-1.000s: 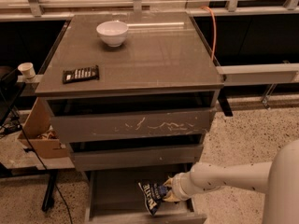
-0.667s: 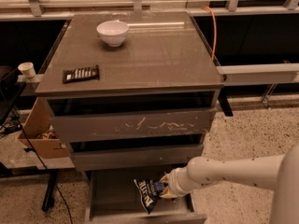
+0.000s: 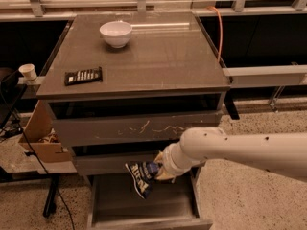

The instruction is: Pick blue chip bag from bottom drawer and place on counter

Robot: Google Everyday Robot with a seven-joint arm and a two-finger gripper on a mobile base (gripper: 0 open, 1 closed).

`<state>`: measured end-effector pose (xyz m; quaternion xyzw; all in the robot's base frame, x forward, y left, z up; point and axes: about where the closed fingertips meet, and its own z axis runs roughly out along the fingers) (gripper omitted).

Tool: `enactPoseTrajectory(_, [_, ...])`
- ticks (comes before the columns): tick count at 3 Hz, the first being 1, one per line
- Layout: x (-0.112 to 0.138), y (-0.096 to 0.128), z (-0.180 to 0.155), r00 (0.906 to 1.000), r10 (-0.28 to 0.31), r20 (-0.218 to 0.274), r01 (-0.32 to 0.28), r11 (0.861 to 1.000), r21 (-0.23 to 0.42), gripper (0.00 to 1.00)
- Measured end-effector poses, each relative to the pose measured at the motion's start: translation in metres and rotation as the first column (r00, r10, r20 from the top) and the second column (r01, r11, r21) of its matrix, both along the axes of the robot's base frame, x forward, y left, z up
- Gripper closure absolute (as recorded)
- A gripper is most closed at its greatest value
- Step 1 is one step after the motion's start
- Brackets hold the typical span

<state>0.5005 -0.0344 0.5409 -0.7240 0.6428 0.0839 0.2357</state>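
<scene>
The gripper (image 3: 157, 169), at the end of the white arm (image 3: 240, 150) reaching in from the right, sits in front of the middle drawer (image 3: 120, 163) and above the open bottom drawer (image 3: 144, 210). Its fingers are closed on the upper right edge of the blue chip bag (image 3: 140, 175). The bag hangs tilted, lifted off the drawer floor, with its lower corner pointing down into the tray. The bag carries white lettering, which cannot be read. The counter (image 3: 163, 61) holds a white bowl (image 3: 115, 33) near its back edge and a black packet (image 3: 84, 75) with white stripes near its front left corner; no text on the packet is legible. The upper drawer (image 3: 139, 127) shows pale scratches on its front. A cardboard box (image 3: 41, 135) stands left of the cabinet.
</scene>
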Motion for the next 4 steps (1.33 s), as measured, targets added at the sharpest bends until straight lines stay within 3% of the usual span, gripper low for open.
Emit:
enactPoseTrajectory(1, [0.005,-0.002,0.034,0.9985,0.007,0.055,-0.006,1.000,-0.018,1.00])
enactPoseTrajectory(2, [0.005,-0.002,0.034,0.9985,0.007,0.055,-0.006,1.000,-0.018,1.00])
enactPoseTrajectory(4, [0.022,-0.001,0.122,0.9937,-0.098,0.056,0.101,0.994,-0.051,1.00])
